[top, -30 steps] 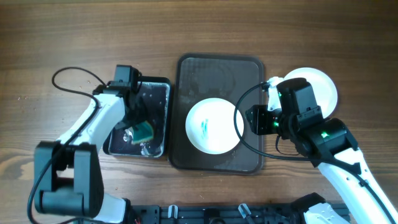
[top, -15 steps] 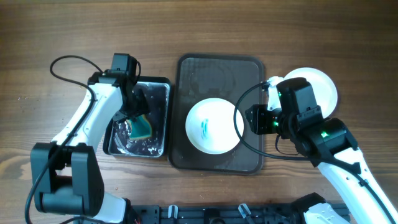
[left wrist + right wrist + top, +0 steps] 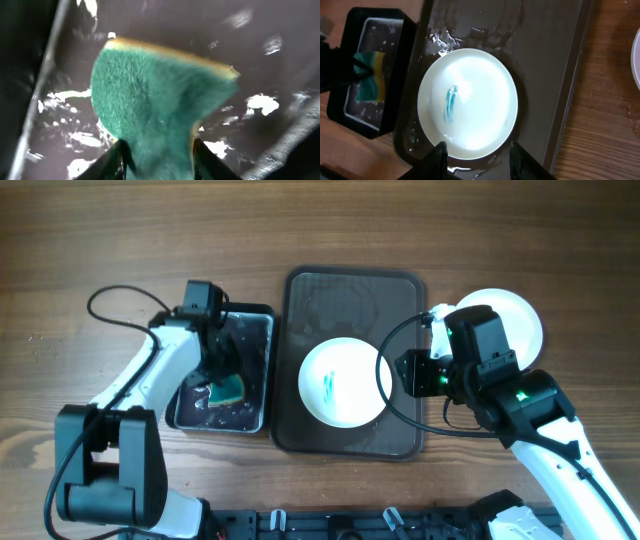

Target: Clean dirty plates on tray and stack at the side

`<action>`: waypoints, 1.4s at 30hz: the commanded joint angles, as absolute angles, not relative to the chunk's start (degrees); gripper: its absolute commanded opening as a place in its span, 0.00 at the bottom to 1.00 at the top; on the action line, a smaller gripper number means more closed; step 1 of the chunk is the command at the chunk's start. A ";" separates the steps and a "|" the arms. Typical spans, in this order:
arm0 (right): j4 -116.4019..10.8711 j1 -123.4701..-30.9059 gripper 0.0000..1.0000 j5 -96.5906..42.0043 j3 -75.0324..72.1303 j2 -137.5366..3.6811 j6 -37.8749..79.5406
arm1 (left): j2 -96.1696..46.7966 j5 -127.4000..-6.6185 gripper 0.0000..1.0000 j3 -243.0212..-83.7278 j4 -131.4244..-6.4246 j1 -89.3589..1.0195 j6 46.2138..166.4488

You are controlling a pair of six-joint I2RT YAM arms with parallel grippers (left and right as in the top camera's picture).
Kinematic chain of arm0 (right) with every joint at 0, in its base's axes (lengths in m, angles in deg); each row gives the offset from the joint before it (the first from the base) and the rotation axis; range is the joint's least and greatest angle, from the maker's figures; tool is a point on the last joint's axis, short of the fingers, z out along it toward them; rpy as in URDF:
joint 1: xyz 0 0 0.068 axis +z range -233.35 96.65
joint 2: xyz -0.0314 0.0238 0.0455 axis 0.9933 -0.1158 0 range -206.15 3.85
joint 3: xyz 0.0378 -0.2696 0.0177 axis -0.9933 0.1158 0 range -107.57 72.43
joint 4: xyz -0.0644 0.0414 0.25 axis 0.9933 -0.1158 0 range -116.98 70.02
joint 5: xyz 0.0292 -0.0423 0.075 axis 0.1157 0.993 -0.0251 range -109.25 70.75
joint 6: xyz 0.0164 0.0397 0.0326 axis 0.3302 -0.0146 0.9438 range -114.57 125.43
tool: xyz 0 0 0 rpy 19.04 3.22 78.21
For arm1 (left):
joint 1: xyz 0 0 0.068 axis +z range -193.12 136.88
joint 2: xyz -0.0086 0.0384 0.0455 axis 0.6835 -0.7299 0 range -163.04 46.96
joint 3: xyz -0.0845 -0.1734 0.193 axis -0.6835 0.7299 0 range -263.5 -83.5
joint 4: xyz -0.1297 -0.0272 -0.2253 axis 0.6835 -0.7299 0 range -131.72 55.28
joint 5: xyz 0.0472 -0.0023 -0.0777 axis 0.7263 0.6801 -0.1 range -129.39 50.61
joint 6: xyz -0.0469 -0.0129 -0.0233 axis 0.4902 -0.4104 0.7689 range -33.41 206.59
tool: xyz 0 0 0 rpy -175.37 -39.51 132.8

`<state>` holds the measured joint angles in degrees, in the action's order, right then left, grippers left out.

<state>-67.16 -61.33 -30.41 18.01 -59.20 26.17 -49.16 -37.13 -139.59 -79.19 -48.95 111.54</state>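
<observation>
Table (image 3: 100, 240): wood-grain top. The brown tray (image 3: 400, 290) sits at centre, with a smaller black tray (image 3: 255, 315) just beside it at 9 o'clock.
Dirty plate (image 3: 345, 380): 1 white plate lies flat in the brown tray, toward 6 o'clock. A teal smear (image 3: 328, 385) sits left of its middle and is not yet wiped.
Side plate (image 3: 520, 315): it lies on the table at 3 o'clock of the brown tray, partly under the right arm. Whether more than 1 plate lies there I cannot tell.
Left gripper (image 3: 157, 160): its fingers are closing on the teal-and-yellow sponge (image 3: 160, 100) at 1 end, over the wet black tray.
Right gripper (image 3: 479, 159): its fingers are spread with nothing between them, near the dirty plate's 3 o'clock edge.
Risk, sponge: the grip will be on 1 end only, so scrubbing pressure may fold the sponge or pull it free.
Risk, plate: the brown tray looks wet around the plate and nothing holds the plate. A wipe could push it against the rim or over it.
Risk, cable (image 3: 381, 380): the right arm's black loop crosses the plate's 3 o'clock edge and could snag on a lift.
Risk, drips: carrying the soaked sponge across may wet the table.
</observation>
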 commanded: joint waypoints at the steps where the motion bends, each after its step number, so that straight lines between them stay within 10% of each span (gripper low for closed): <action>1: -68.23 -61.46 0.45 -28.92 17.62 -59.59 30.43 | -49.42 -38.07 0.31 -135.03 -75.97 -48.81 112.77; 4: -69.85 -61.46 0.50 -23.28 17.62 -59.59 37.07 | -49.40 -38.07 0.04 -134.96 -75.56 -48.79 112.33; 22: -66.07 -66.03 0.43 -37.53 17.62 -72.25 19.00 | -43.19 -40.37 0.04 -159.94 -100.26 -51.20 108.29; 42: -52.54 -64.17 0.19 -36.07 17.68 -99.16 25.16 | -42.36 -48.85 0.04 -162.46 -95.08 -63.79 110.21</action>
<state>-53.63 -64.67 -36.40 18.01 -95.70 22.34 -40.26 -45.44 -161.56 -96.21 -62.04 109.21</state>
